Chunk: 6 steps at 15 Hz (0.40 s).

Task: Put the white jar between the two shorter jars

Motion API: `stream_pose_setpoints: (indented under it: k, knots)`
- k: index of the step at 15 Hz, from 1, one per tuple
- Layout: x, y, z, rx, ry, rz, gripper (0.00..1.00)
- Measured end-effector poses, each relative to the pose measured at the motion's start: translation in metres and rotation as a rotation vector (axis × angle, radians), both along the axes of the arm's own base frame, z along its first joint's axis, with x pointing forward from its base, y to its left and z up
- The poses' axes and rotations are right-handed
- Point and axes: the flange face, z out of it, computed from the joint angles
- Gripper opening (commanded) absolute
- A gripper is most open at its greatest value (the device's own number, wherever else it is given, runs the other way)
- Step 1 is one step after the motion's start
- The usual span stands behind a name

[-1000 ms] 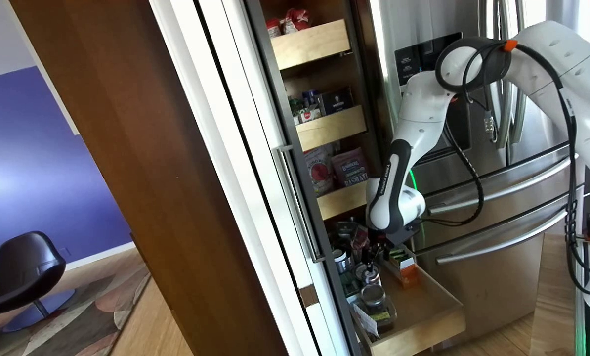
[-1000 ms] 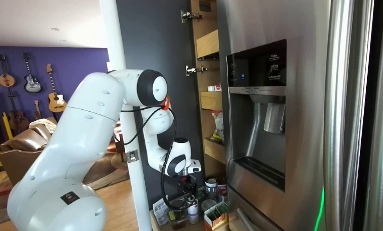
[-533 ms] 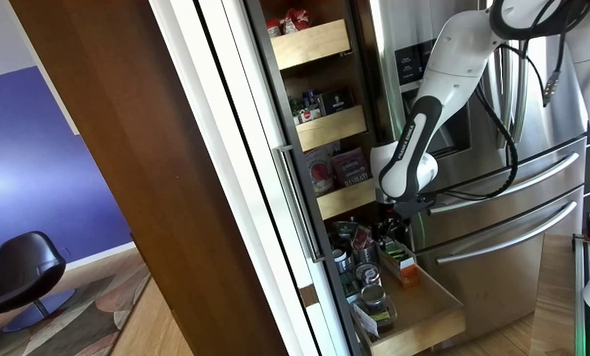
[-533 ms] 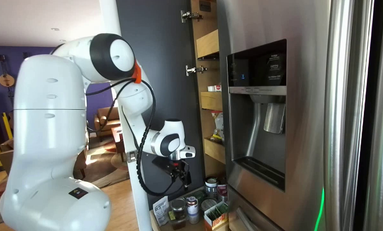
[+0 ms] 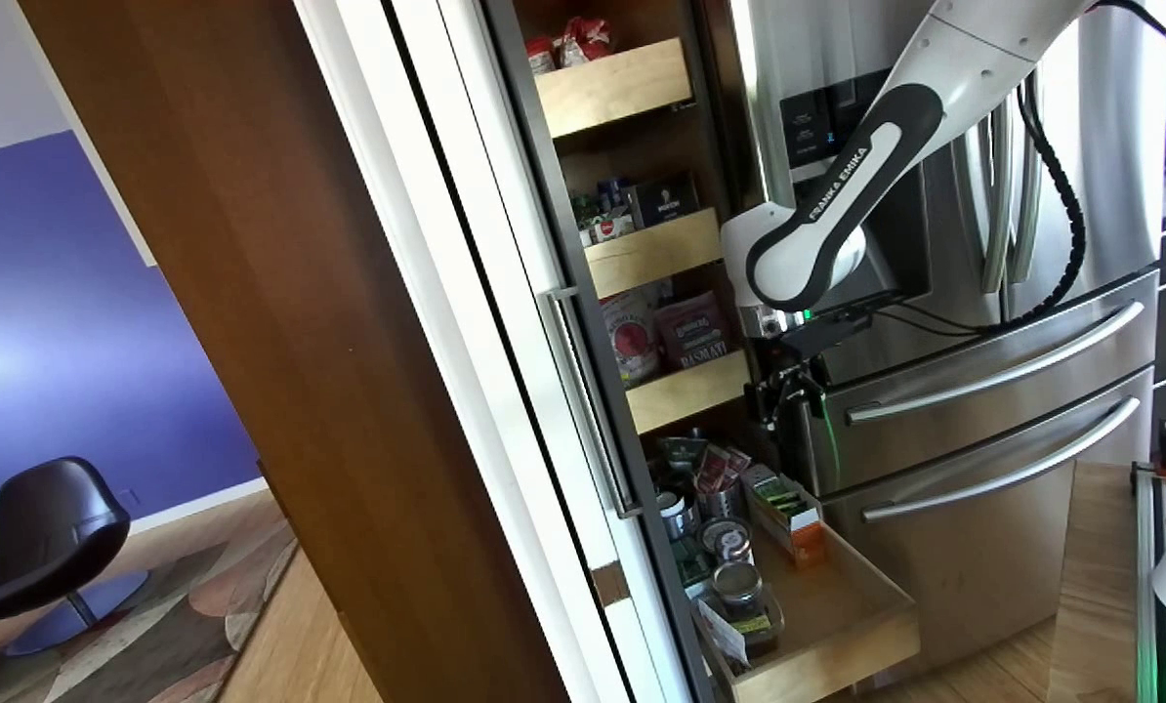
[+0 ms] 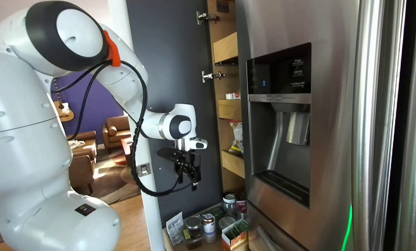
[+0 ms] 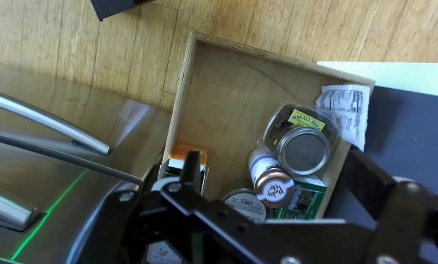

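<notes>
The white jar (image 6: 209,230), with a copper-coloured lid, stands upright in the drawer; it also shows in the wrist view (image 7: 261,163). On one side, touching or very close, is a shorter glass jar (image 6: 193,223) with a silver lid, also in the wrist view (image 7: 304,152). On the other side is a low round jar (image 6: 226,221) with a labelled lid, partly hidden by my gripper in the wrist view (image 7: 246,205). My gripper (image 6: 187,183) is open and empty, well above the jars; its fingers are spread wide in the wrist view (image 7: 277,176).
The wooden drawer (image 5: 827,654) is pulled out between the cabinet door (image 6: 180,104) and the steel fridge (image 6: 333,139). An orange box of packets (image 6: 234,237), a white pouch (image 6: 175,228) and a green box (image 7: 303,201) lie in it. Shelf fronts (image 5: 686,393) rise above.
My gripper has risen from the top of the white jar to well above the drawer, and the arm has drawn back. The white jar stays standing between the shorter jars.
</notes>
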Motion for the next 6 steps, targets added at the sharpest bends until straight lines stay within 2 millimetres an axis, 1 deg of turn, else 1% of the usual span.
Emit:
stream_pose_setpoints:
  k: [6]
  knots:
    - [-0.0011,0.0001,-0.0005,0.000,0.005,0.001,1.00]
